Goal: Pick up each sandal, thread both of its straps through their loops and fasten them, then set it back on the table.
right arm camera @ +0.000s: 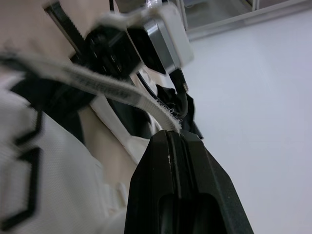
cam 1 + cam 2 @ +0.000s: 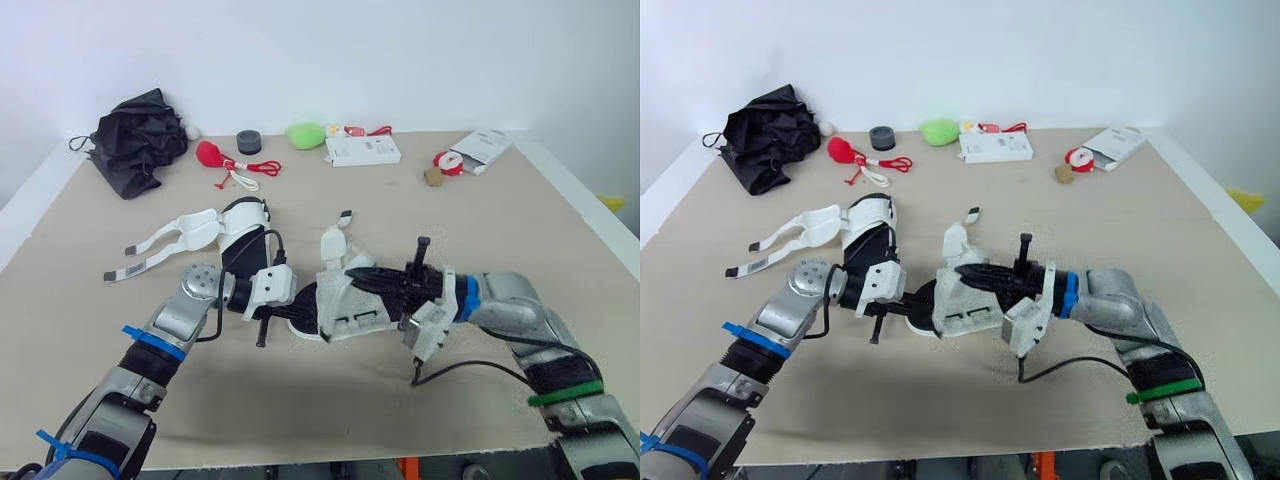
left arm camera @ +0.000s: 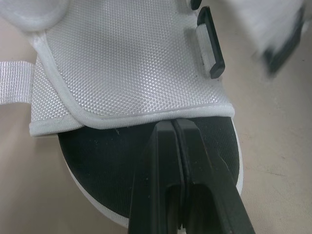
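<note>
One white sandal (image 2: 345, 305) with a black sole lies at the table's middle between my two grippers. My left gripper (image 2: 303, 318) is at its end, shut. Its fingers (image 3: 163, 170) lie over the black insole (image 3: 102, 161), with the tips against the hem of the white mesh flap (image 3: 131, 58). My right gripper (image 2: 352, 272) reaches over the sandal from the right and is shut on a white strap (image 1: 112, 90), which runs out from its fingertips (image 1: 170, 146). The second sandal (image 2: 225, 225) lies behind on the left, its straps spread open on the table.
Along the back of the table (image 2: 560, 230) are a black bag (image 2: 140, 140), a red item with a cord (image 2: 212, 153), a black roll (image 2: 249, 142), a green object (image 2: 306, 134), a white box (image 2: 362, 150) and a white packet (image 2: 480, 150).
</note>
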{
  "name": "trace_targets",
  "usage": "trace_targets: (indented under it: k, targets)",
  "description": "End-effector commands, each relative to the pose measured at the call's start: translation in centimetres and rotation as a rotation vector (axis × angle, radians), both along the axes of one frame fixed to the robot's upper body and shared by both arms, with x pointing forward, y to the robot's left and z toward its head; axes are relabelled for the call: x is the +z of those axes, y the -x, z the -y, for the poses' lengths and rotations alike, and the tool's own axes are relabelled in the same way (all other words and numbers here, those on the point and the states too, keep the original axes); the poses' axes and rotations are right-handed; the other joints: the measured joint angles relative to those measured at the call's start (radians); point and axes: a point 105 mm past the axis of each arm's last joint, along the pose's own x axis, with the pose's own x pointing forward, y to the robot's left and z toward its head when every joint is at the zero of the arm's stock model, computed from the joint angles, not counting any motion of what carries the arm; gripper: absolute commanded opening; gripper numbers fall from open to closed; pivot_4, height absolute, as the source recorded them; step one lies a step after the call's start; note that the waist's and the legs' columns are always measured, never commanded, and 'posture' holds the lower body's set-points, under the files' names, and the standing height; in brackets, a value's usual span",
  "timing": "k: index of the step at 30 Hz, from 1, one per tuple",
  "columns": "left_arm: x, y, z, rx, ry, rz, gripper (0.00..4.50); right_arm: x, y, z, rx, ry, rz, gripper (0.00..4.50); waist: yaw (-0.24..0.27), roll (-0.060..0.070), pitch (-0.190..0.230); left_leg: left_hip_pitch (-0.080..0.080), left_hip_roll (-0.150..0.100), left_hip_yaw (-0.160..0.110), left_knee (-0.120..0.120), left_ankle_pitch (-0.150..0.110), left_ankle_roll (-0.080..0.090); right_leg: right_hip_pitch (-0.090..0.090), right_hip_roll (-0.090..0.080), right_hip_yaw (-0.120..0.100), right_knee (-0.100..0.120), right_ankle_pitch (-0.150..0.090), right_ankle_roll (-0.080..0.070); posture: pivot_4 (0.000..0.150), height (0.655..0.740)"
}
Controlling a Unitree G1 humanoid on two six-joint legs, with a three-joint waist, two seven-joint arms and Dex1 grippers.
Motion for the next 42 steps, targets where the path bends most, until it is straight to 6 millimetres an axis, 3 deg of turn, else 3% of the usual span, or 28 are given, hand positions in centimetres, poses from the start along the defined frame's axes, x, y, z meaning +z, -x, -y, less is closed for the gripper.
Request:
trace_targets:
  k: [1, 5, 15, 20, 24, 26, 28, 31, 36, 38, 40, 42]
  targets:
    - [-3.0, 0.7, -0.6, -0.003, -0.1, -0.089, 0.0, 2.7, -0.3, 0.3, -0.014, -0.052, -0.012, 0.05, 0.0, 0.0, 0.0, 0.0, 0.0, 0.0, 0.0, 0.0, 0.0, 0.0, 0.0, 0.0, 0.0, 0.0, 0.0, 0.15, 0.74]
    - [-3.0, 0.7, -0.4, -0.009, -0.1, -0.089, 0.0, 3.7, -1.6, 0.7, -0.059, -0.065, -0.085, 0.05, 0.001, -0.001, 0.0, 0.0, 0.001, 0.0, 0.003, 0.0, 0.0, 0.001, 0.0, -0.001, 0.0, 0.001, -0.001, 0.15, 0.74]
    - [-2.9, 0.5, -0.6, -0.002, -0.099, -0.086, 0.0, -1.3, 3.0, 0.7, 0.104, 0.174, -0.125, 0.05, 0.005, -0.002, 0.0, -0.001, 0.001, -0.001, 0.001, -0.001, 0.0, 0.001, 0.0, -0.002, 0.0, 0.0, 0.001, 0.15, 0.74]
    - [-3.0, 0.6, -0.8, 0.0, -0.104, -0.088, 0.0, -2.7, 3.3, 1.6, 0.101, 0.222, -0.126, 0.05, 0.005, -0.002, 0.001, 0.0, 0.001, -0.001, 0.003, -0.001, 0.0, 0.001, 0.0, -0.003, 0.0, -0.001, -0.001, 0.15, 0.74]
    - [-3.0, 0.7, -0.7, -0.005, -0.103, -0.091, 0.0, -3.9, 1.7, 3.1, -0.001, 0.287, -0.181, 1.45, 0.004, -0.002, 0.001, 0.0, 0.001, -0.001, 0.003, -0.001, 0.0, 0.001, 0.0, -0.003, 0.0, -0.001, -0.001, 0.15, 0.74]
    - [-3.0, 0.7, -0.6, -0.006, -0.102, -0.091, 0.0, -5.3, 1.2, 4.5, -0.098, 0.368, -0.321, 2.46, 0.004, -0.002, 0.001, 0.0, 0.001, -0.001, 0.003, -0.001, 0.0, 0.001, 0.0, -0.003, 0.0, -0.001, -0.001, 0.15, 0.74]
    - [-3.1, 0.7, -0.5, -0.006, -0.101, -0.092, 0.0, -5.3, 1.7, 5.0, -0.108, 0.384, -0.388, 3.42, 0.005, -0.002, 0.001, 0.0, 0.001, -0.001, 0.003, -0.001, 0.0, 0.001, 0.0, -0.002, 0.0, -0.001, -0.001, 0.15, 0.74]
    - [-3.2, 0.7, -0.5, -0.008, -0.102, -0.095, 0.0, -3.5, 1.6, 5.0, -0.151, 0.295, -0.482, 3.42, 0.005, -0.002, 0.0, 0.001, 0.001, -0.001, 0.003, -0.001, 0.0, 0.003, 0.0, -0.003, 0.0, -0.001, -0.002, 0.15, 0.74]
    - [-3.3, 0.6, -0.4, -0.008, -0.098, -0.1, 0.0, 0.2, 2.1, 5.8, -0.238, 0.129, -0.841, 3.42, 0.005, -0.002, 0.0, 0.001, 0.001, -0.001, 0.004, -0.001, 0.0, 0.003, -0.002, -0.005, 0.0, 0.0, -0.002, 0.15, 0.74]
    - [-3.3, 0.6, -0.3, -0.011, -0.097, -0.101, 0.0, 1.1, 3.5, 6.2, -0.261, 0.07, -1.117, 3.42, 0.006, -0.002, 0.0, 0.001, 0.001, -0.001, 0.004, -0.001, 0.0, 0.003, -0.004, -0.006, 0.0, 0.0, -0.002, 0.15, 0.74]
    - [-3.3, 0.7, -0.3, -0.015, -0.098, -0.102, 0.0, 1.4, 6.5, 6.2, -0.217, 0.05, -1.466, 3.42, 0.008, -0.002, 0.0, 0.0, 0.001, -0.002, 0.003, -0.002, -0.001, 0.003, -0.005, -0.008, -0.001, -0.001, -0.004, 0.15, 0.74]
    - [-3.4, 0.7, -0.2, -0.018, -0.098, -0.103, 0.0, 1.8, 8.4, 5.7, -0.167, 0.029, -1.667, 3.42, 0.009, -0.004, 0.0, 0.0, 0.001, -0.003, 0.002, -0.002, -0.002, 0.003, -0.006, -0.009, -0.002, -0.002, -0.006, 0.15, 0.74]
